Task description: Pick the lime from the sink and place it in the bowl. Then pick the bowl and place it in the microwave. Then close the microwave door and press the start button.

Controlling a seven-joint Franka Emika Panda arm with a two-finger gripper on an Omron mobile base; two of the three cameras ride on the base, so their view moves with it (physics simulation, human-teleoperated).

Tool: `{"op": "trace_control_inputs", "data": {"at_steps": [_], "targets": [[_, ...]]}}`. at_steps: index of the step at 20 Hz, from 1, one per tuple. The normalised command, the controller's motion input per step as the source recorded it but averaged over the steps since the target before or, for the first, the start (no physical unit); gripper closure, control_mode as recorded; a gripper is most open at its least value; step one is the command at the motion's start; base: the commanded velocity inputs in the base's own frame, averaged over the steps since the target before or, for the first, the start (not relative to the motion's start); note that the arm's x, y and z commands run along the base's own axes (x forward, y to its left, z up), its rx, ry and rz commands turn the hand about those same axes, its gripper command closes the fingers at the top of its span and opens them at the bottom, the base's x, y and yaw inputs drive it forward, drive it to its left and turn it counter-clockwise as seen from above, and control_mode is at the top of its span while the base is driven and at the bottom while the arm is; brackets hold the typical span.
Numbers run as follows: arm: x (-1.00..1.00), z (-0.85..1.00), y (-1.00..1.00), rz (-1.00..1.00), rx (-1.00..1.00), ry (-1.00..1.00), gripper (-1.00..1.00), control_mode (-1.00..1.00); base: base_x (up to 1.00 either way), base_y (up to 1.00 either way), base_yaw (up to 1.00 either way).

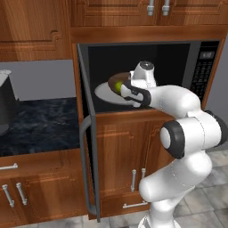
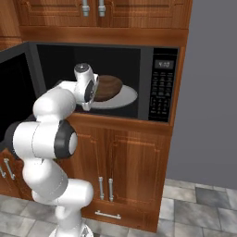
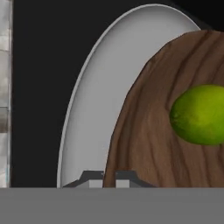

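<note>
Bowl in the microwave
Claw [image 3: 109, 177] nearly shut on the bowl [image 3: 148, 144] rim; lime [image 3: 200, 114] inside, bowl over the plate [image 3: 100, 96], door [image 1: 87, 133] open.

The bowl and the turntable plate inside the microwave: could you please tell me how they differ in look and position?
The bowl is dark brown with a wood grain; the turntable plate is plain pale grey. The bowl is deeper and holds the lime; the plate is flat and wider, showing beyond the bowl's rim. The bowl sits above the plate. Both are round and inside the microwave.
</note>
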Motion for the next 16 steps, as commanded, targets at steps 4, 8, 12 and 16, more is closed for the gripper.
{"op": "trace_control_inputs", "data": {"at_steps": [4, 8, 12, 16], "targets": [[-0.08, -0.02, 0.0, 0.0, 0.0, 0.03, -1.0, -1.0, 0.0, 0.0, 0.0], [-0.27, 0.01, 0.0, 0.0, 0.0, 0.0, -1.0, -1.0, 0.0, 0.0, 0.0], [-0.87, 0.0, 0.0, 0.0, 0.0, -0.01, -1.0, -1.0, 0.0, 0.0, 0.0], [-1.0, 0.0, 0.0, 0.0, 0.0, -0.07, -1.0, -1.0, 0.0, 0.0, 0.0]]}}
